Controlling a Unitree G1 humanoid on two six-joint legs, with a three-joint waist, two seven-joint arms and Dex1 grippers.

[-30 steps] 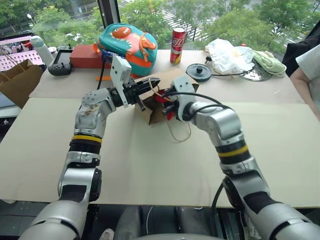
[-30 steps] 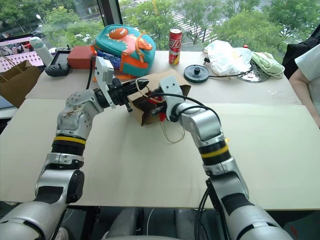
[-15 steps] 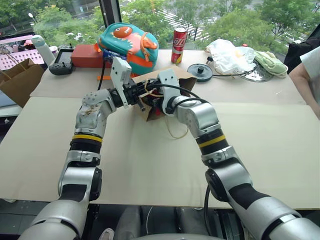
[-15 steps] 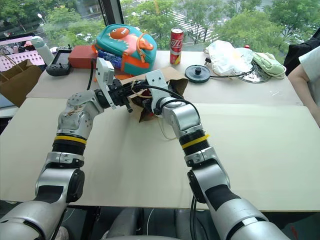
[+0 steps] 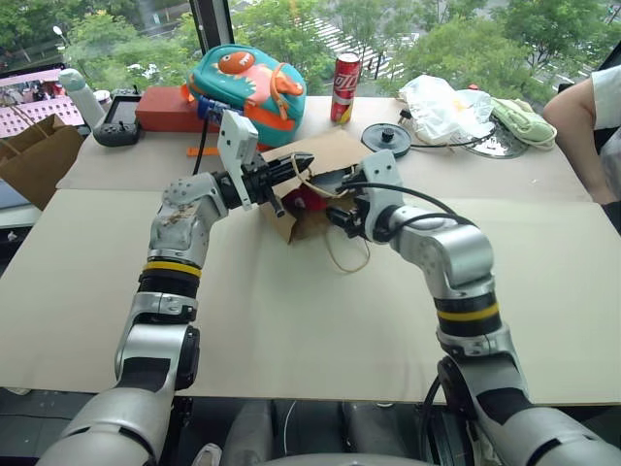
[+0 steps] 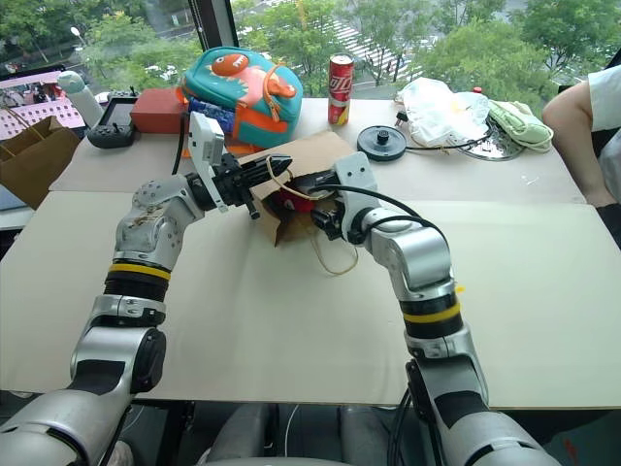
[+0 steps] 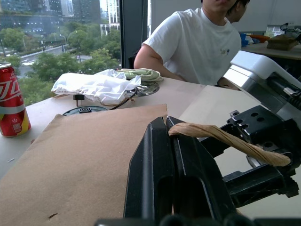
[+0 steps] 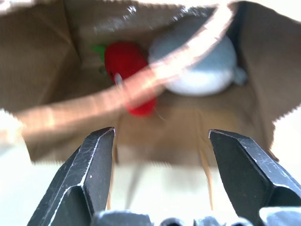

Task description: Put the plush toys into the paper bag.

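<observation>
Looks basically done to me: the fuzzy grey rounded plush (image 8: 197, 63) and the red chili pepper plush with its green stem (image 8: 129, 70) both sit side by side inside the small brown kraft paper bag (image 5: 325, 160), which lies tipped on its side mid-table. Bag's thin and crinkly, mouth jagged, with twisted tan twine loop handles (image 7: 225, 139). The left gripper (image 5: 291, 165) is clenched on one handle, propping the mouth up. The right gripper (image 8: 160, 141) hangs just outside the mouth, spread wide, empty. What's left is probably letting go.
</observation>
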